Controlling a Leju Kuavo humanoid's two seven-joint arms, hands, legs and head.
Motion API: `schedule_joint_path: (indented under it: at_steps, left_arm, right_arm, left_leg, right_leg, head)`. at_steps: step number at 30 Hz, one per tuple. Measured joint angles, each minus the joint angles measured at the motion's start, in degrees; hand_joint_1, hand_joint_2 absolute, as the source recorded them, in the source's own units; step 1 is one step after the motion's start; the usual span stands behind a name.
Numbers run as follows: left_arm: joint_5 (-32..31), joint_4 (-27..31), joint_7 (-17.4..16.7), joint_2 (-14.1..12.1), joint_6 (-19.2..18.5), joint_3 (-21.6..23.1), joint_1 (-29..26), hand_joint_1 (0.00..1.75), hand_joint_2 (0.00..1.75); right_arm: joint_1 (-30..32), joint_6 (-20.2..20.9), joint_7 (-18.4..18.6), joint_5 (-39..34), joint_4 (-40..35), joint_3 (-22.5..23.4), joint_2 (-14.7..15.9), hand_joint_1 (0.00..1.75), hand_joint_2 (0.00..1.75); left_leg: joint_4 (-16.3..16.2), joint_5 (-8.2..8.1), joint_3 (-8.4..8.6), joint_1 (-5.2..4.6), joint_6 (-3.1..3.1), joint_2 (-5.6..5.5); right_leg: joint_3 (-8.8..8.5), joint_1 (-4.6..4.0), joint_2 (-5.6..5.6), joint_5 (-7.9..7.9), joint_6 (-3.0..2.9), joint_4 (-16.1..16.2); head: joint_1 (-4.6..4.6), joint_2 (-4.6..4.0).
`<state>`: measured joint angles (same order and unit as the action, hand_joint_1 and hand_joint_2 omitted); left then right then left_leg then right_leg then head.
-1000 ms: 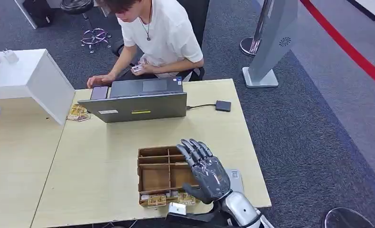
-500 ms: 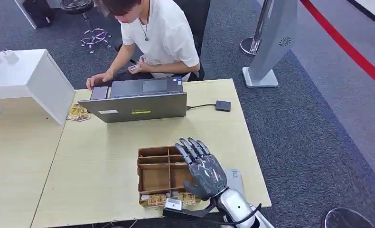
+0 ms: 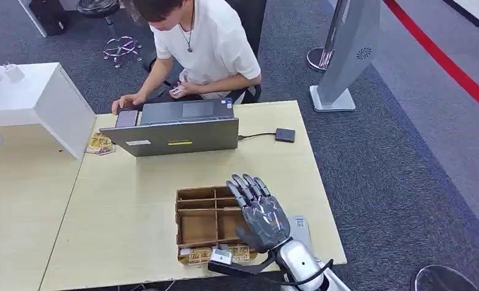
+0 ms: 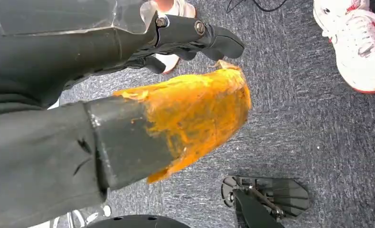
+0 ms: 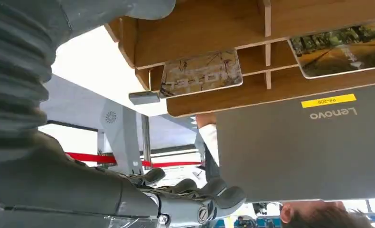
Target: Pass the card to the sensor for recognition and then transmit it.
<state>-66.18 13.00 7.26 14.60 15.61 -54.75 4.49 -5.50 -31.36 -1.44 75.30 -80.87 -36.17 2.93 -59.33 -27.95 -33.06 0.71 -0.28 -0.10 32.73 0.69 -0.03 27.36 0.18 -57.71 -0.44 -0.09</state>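
The setting looks like an office or a demonstration hall set up as a reception desk. A pale wooden surface [image 3: 134,182] stands on grey-blue carpet [image 3: 395,157]. At its far edge a person [image 3: 204,45] in a white T-shirt sits behind an open grey laptop [image 3: 176,130], and a cable runs from the laptop to a small black box [image 3: 285,134] near the far right corner. A wooden card tray [image 3: 204,221] sits near the front edge. Beyond the surface stand a grey display stand [image 3: 346,48] and a barrier post [image 3: 322,54], and a red barrier belt is strung above the carpet. A white cabinet [image 3: 37,100] sits to the left.
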Motion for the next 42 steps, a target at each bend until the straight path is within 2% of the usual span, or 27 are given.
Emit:
schedule_joint_path:
  at_steps: [20, 26, 42]
  left_arm:
    - [-0.2, 0.0, -0.07, 0.07, 0.0, 0.0, 0.02, 0.0, 0.0]
    - [-0.5, 0.0, -0.24, 0.07, 0.0, 0.0, 0.04, 0.0, 0.0]
    - [-0.81, 0.0, -0.42, 0.09, -0.07, 0.02, 0.09, 0.0, 0.0]
  right_arm:
    - [-0.15, -0.26, 0.24, 0.42, 1.16, 0.17, -0.83, 0.42, 1.75]
    - [-0.24, -0.26, 0.24, 0.59, 1.42, 0.17, -1.27, 0.42, 1.75]
    - [-0.52, -0.26, 0.24, 0.59, 1.97, 0.17, -1.84, 0.59, 1.75]
  left_leg:
    - [0.0, 0.0, 0.0, 0.0, 0.0, 0.0]
    - [0.0, 0.0, 0.0, 0.0, 0.0, 0.0]
    - [0.0, 0.0, 0.0, 0.0, 0.0, 0.0]
  right_leg:
    - [0.0, 0.0, 0.0, 0.0, 0.0, 0.0]
    - [0.0, 0.0, 0.0, 0.0, 0.0, 0.0]
    - [0.0, 0.0, 0.0, 0.0, 0.0, 0.0]
  head:
    - [0.0, 0.0]
    - [-0.02, 0.0]
    - [0.0, 0.0]
